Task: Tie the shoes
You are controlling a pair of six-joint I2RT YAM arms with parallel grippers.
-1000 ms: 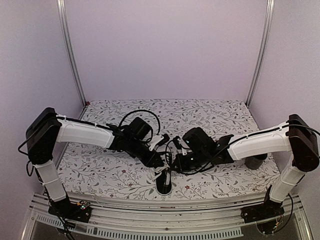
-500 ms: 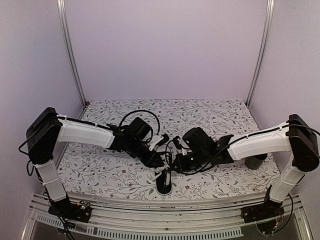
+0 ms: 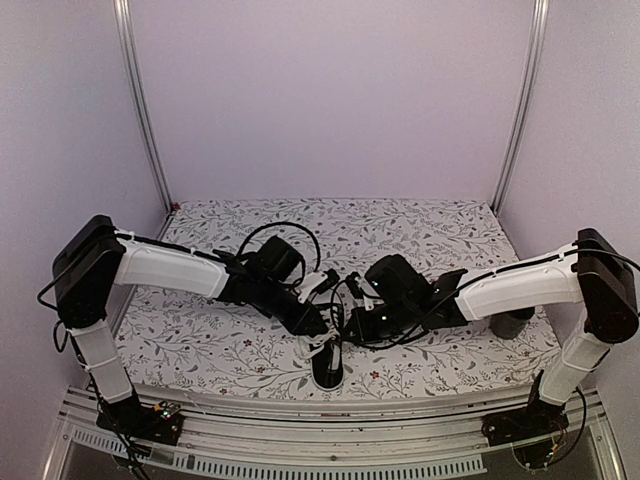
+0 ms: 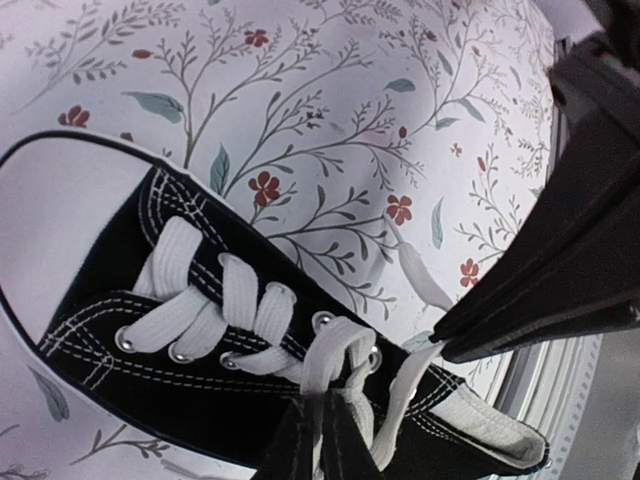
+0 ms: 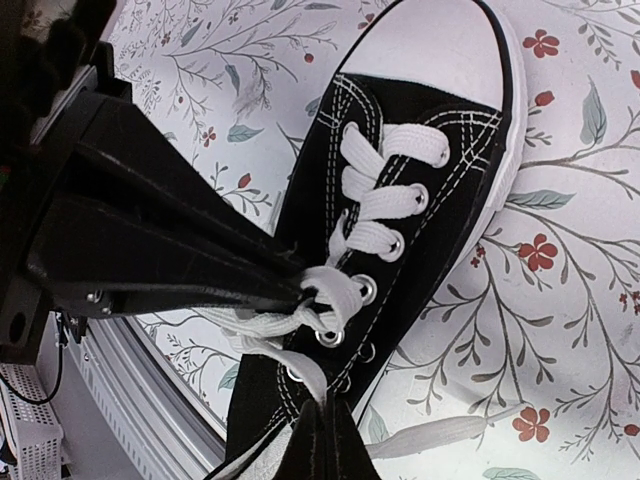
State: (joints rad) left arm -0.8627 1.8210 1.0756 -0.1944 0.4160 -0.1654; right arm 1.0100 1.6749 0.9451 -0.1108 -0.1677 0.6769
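Note:
A black shoe (image 3: pixel 328 372) with a white toe cap lies near the table's front edge between both arms. In the left wrist view the shoe (image 4: pixel 150 300) fills the frame, and my left gripper (image 4: pixel 318 402) is shut on a white lace loop (image 4: pixel 335 350) at the top eyelets. My right gripper (image 4: pixel 442 350) reaches in from the right, pinching another lace strand. In the right wrist view my right gripper (image 5: pixel 320 408) is shut on a lace strand (image 5: pixel 300 365) above the shoe (image 5: pixel 440 200), with the left gripper (image 5: pixel 300 282) holding the loop close by.
A dark grey mug (image 3: pixel 515 322) stands behind the right forearm. A loose lace end (image 5: pixel 440 435) lies flat on the flowered tablecloth (image 3: pixel 430 230) beside the shoe. The table's front rail (image 3: pixel 330 435) runs just in front of the shoe's heel.

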